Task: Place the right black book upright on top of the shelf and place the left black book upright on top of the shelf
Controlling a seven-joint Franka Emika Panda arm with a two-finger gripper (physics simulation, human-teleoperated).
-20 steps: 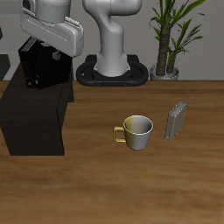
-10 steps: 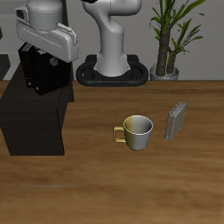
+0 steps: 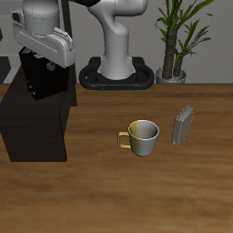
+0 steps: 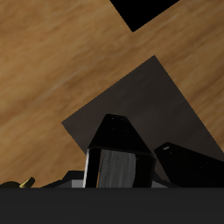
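Note:
My gripper is shut on a black book, held upright with its lower edge at the flat top of the shelf, near the shelf's back. Which of the two black books this is, I cannot tell. Just left of the held book the other black book stands upright on the shelf. The wrist view shows the held book with pale page edges over the shelf's top, the other black book beside it.
A gold mug and a small grey book stand on the wooden table beside the shelf. The robot's base and a potted plant are at the back.
The gripper and its book have shifted sideways away from the mug, farther over the shelf. Mug and grey book have not moved.

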